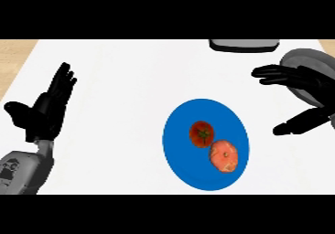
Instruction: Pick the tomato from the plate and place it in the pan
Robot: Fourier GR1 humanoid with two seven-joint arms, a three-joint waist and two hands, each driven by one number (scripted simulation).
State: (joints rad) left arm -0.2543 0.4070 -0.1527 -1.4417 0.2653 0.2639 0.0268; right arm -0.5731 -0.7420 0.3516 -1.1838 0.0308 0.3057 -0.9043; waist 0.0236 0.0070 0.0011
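Note:
A blue plate (187, 137) lies on the white counter, a little right of the middle. On it sit a dark red tomato (201, 133) with a green stem and, just below and right of it, a paler orange-pink fruit (224, 156). A grey pan (242, 45) shows only partly behind my right hand, at the right. My right hand (306, 84) hovers open to the right of the plate, fingers stretched left and thumb low, apart from the tomato. My left hand (45, 107) rests open at the left edge, fingers up.
The white counter (123, 77) spans the view, with a wooden surface (11, 55) beyond its left edge. Bare counter lies between the plate and the pan.

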